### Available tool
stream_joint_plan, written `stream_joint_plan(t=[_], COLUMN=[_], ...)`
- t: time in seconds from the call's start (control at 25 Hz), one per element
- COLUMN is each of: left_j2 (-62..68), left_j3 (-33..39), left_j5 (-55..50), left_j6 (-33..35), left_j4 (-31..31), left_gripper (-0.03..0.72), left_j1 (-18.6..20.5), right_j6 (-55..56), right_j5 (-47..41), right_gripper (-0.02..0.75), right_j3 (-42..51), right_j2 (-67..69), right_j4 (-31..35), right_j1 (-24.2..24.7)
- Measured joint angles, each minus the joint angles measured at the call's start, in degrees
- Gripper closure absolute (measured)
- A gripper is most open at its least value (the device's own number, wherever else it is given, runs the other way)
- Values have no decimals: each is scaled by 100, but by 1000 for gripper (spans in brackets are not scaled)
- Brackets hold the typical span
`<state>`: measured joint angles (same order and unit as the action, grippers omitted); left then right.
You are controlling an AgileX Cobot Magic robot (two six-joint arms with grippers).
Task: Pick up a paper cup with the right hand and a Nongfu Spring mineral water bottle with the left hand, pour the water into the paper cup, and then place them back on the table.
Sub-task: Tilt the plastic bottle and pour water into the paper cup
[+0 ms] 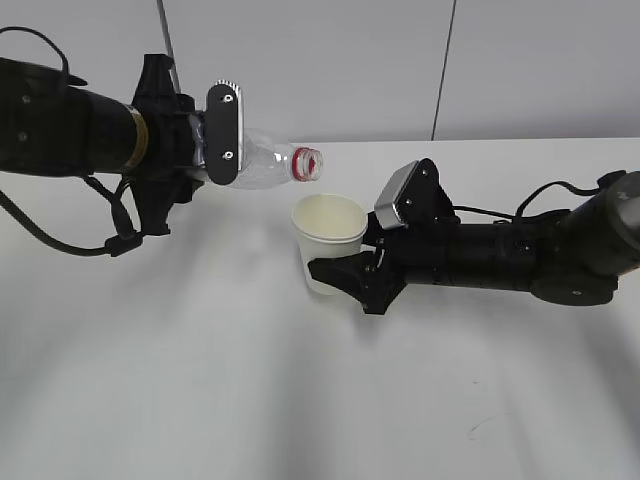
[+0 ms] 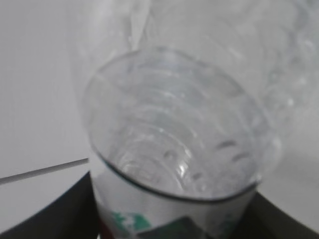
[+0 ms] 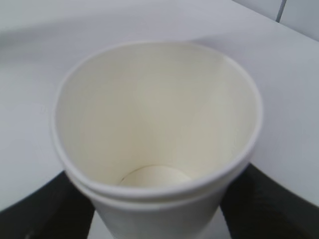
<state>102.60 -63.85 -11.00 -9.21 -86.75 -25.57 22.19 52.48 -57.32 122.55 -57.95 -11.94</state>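
The clear Nongfu Spring bottle [image 1: 268,163] lies almost level in the air, with its open, red-ringed mouth [image 1: 309,163] pointing right, just above and left of the paper cup's rim. My left gripper [image 1: 235,165] is shut on its body. In the left wrist view the bottle's clear upper part fills the frame, with the dark fingers [image 2: 50,219] on both sides. My right gripper [image 1: 335,257] is shut on the cream-white paper cup [image 1: 328,240] and holds it upright. In the right wrist view the cup [image 3: 154,124] shows its pale bottom. I see no stream of water.
The white table [image 1: 200,380] has a small dark scuff [image 1: 485,425] at the front right. A grey wall with a dark vertical seam [image 1: 445,70] stands behind. A black cable [image 1: 60,240] loops down from the left arm.
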Motion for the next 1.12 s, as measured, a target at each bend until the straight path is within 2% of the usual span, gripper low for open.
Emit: stream_joint_plan(t=[1.12], left_j2=[41], left_j3=[0], left_j5=[-185], left_j6=[11], left_j4=[-1051], left_gripper=[284], left_j1=[0], right_j6=[0], right_j5=[0], right_gripper=[209], right_j3=[0], right_j2=[0], right_j4=[-261], right_j1=[0])
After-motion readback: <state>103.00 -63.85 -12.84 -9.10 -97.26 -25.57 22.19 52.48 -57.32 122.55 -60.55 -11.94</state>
